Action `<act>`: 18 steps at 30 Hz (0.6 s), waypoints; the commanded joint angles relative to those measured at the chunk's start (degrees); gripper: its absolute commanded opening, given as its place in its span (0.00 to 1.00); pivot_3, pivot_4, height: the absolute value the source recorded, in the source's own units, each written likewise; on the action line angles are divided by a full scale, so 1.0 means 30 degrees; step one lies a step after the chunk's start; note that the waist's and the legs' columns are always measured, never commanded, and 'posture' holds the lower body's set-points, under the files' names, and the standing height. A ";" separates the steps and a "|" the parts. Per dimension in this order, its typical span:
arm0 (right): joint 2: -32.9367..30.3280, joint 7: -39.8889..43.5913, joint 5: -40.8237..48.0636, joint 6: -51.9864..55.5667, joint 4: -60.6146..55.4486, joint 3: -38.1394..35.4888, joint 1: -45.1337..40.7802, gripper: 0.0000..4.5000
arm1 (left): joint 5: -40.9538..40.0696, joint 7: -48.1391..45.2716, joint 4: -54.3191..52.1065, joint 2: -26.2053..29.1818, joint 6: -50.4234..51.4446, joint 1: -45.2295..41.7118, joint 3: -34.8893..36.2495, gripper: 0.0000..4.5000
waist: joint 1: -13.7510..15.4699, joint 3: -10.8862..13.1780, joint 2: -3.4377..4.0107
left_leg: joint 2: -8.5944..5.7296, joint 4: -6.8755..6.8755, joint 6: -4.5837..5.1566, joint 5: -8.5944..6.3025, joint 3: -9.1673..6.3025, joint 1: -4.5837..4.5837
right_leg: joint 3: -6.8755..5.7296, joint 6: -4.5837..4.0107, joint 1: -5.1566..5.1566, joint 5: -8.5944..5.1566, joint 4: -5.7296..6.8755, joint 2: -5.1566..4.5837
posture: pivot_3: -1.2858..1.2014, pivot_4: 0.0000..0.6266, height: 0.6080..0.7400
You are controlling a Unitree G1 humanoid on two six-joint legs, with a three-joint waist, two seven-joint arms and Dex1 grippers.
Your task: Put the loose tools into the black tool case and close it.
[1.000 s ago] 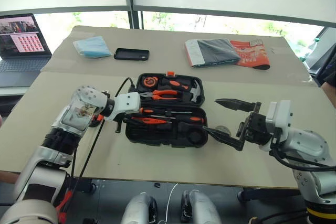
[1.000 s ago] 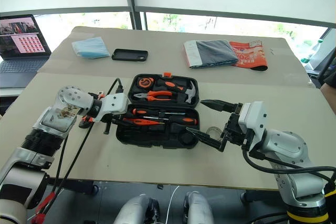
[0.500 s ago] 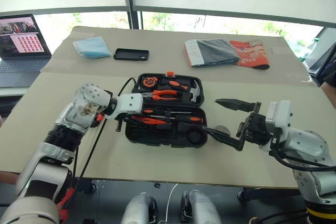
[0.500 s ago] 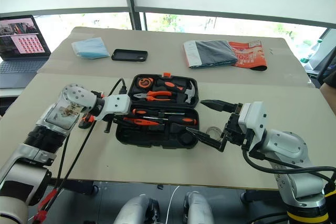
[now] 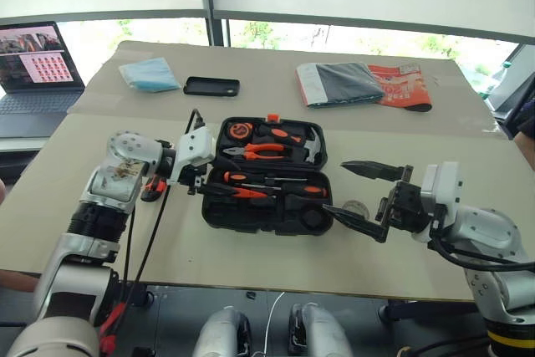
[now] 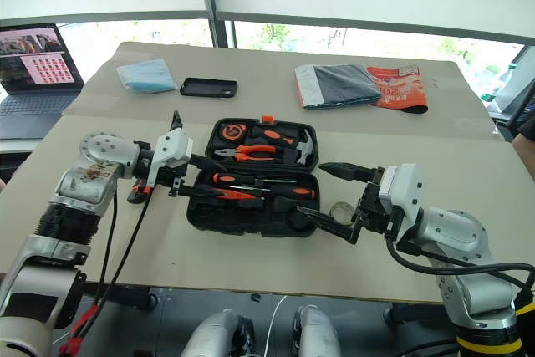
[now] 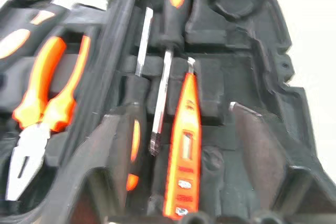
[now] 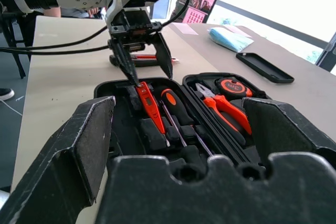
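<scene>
The left gripper (image 6: pixel 199 180) sits left of centre in the head view, jaws partly spread and holding nothing, tips just over the thin all-orange screwdriver (image 7: pixel 182 145), which lies in its slot beside two black-and-orange screwdrivers (image 7: pixel 169 22). The right gripper (image 6: pixel 331 198) waits at lower right, spread wide and empty, close to the end of the black tool case (image 6: pixel 251 221) — which lies open at mid-frame. A utility knife (image 8: pixel 147 57) is still on the table behind the left gripper, and a tape roll (image 6: pixel 338 207) seems to sit just by the right gripper's lower finger. My worry: the left tips could snag the orange screwdriver and flick it out — and shutting the lid early would strand both loose pieces.
</scene>
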 commanded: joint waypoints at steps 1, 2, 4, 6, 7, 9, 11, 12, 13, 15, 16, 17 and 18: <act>0.0055 0.0004 0.0439 -0.0122 -0.0162 -0.0212 -0.0012 1.00 | -0.0387 0.0304 0.0116 -0.0425 -0.0458 0.0538 0.0233 0.29 | -0.0027 0.0000 0.0000 | -0.0001 0.0001 0.0001 0.0000 0.0002 -0.0003 | 0.0001 0.0003 -0.0001 0.0003 -0.0003 0.0001 | 0.52 0.24 1.00; 0.0030 0.0023 0.0443 -0.0129 -0.0113 -0.0255 0.0001 1.00 | -0.0202 0.0337 0.0136 -0.0494 -0.0850 0.0756 0.0086 0.20 | -0.0032 0.0000 -0.0001 | -0.0001 0.0001 0.0003 -0.0001 0.0006 -0.0002 | 0.0005 0.0005 0.0000 0.0004 -0.0006 0.0002 | 0.52 0.24 1.00; -0.0033 0.0029 0.0441 -0.0097 -0.0037 -0.0324 -0.0007 1.00 | 0.0542 0.0862 0.0486 -0.0620 -0.1663 0.1154 -0.0285 0.03 | -0.0064 0.0000 0.0000 | -0.0001 0.0000 0.0002 -0.0001 0.0007 -0.0003 | 0.0003 0.0005 -0.0004 0.0004 -0.0008 0.0005 | 0.52 0.24 1.00; -0.0007 -0.0053 0.0443 -0.0065 -0.0050 -0.0333 0.0032 1.00 | 0.1257 0.1470 0.1035 -0.0709 -0.2218 0.1531 -0.0602 0.01 | -0.0054 0.0000 0.0000 | 0.0000 -0.0002 0.0000 0.0000 0.0006 0.0005 | 0.0006 0.0002 -0.0003 0.0006 -0.0004 0.0003 | 0.52 0.24 1.00; 0.0021 -0.0102 0.0434 -0.0058 -0.0065 -0.0317 0.0057 1.00 | 0.1322 0.1573 0.1203 -0.0769 -0.2245 0.1678 -0.0665 0.01 | -0.0042 0.0000 0.0000 | 0.0000 -0.0002 -0.0002 0.0001 0.0006 0.0008 | 0.0003 0.0001 -0.0003 0.0006 -0.0003 0.0002 | 0.52 0.24 1.00; 0.0045 -0.0159 0.0454 -0.0035 -0.0129 -0.0314 0.0145 1.00 | 0.1454 0.1747 0.1250 -0.0828 -0.2241 0.1916 -0.0785 0.01 | -0.0036 -0.0002 0.0004 | 0.0001 -0.0002 -0.0002 0.0001 0.0003 0.0021 | 0.0004 0.0001 0.0008 0.0006 0.0002 -0.0006 | 0.52 0.24 1.00; 0.0036 -0.0184 0.0490 0.0005 -0.0191 -0.0312 0.0226 1.00 | 0.1570 0.1641 0.1060 -0.0749 -0.2282 0.2118 -0.0979 0.01 | -0.0033 -0.0007 0.0010 | 0.0001 -0.0002 0.0002 -0.0002 0.0001 0.0028 | 0.0006 0.0004 0.0013 0.0008 0.0002 -0.0028 | 0.52 0.24 1.00; 0.0035 -0.0213 0.0513 0.0038 -0.0204 -0.0315 0.0253 1.00 | 0.1714 0.1757 0.0917 -0.0700 -0.2254 0.2248 -0.1062 0.01 | -0.0030 -0.0008 0.0012 | 0.0000 -0.0003 0.0005 -0.0003 0.0001 0.0030 | 0.0008 0.0006 0.0015 0.0009 0.0001 -0.0032 | 0.52 0.24 1.00; 0.0031 -0.0232 0.0532 0.0059 -0.0209 -0.0320 0.0269 1.00 | 0.1795 0.1855 0.0811 -0.0665 -0.2211 0.2332 -0.1113 0.01 | -0.0034 -0.0011 0.0016 | 0.0000 -0.0002 0.0007 -0.0004 0.0000 0.0030 | 0.0007 0.0006 0.0016 0.0009 0.0001 -0.0034 | 0.52 0.24 1.00; 0.0038 -0.0223 0.0504 0.0042 -0.0185 -0.0297 0.0326 1.00 | 0.1790 0.2541 0.0785 -0.0757 -0.1600 0.2415 -0.0927 0.01 | -0.0040 -0.0025 0.0041 | 0.0000 -0.0004 0.0007 -0.0004 -0.0001 0.0034 | 0.0010 0.0008 0.0016 0.0010 0.0001 -0.0034 | 0.52 0.24 1.00; 0.0040 -0.0210 0.0499 0.0030 -0.0182 -0.0293 0.0359 1.00 | 0.1524 0.2656 0.0734 -0.0871 -0.1277 0.2435 -0.0763 0.01 | -0.0045 -0.0028 0.0045 | 0.0001 -0.0007 0.0007 -0.0004 0.0001 0.0037 | 0.0011 0.0008 0.0016 0.0010 0.0002 -0.0032 | 0.52 0.24 1.00; 0.0036 -0.0194 0.0507 0.0017 -0.0192 -0.0307 0.0403 1.00 | 0.1327 0.2715 0.0644 -0.0949 -0.1044 0.2468 -0.0657 0.01 | -0.0042 -0.0036 0.0059 | 0.0002 -0.0009 0.0006 -0.0004 0.0001 0.0042 | 0.0014 0.0007 0.0016 0.0010 0.0004 -0.0031 | 0.52 0.24 1.00; 0.0013 -0.0160 0.0529 0.0032 -0.0222 -0.0308 0.0484 1.00 | 0.0654 0.2250 0.0194 -0.0990 -0.0869 0.2593 -0.0440 0.01 | -0.0038 -0.0039 0.0065 | 0.0003 -0.0008 0.0005 -0.0003 -0.0003 0.0047 | 0.0014 0.0007 0.0021 0.0010 0.0010 -0.0030 | 0.52 0.24 1.00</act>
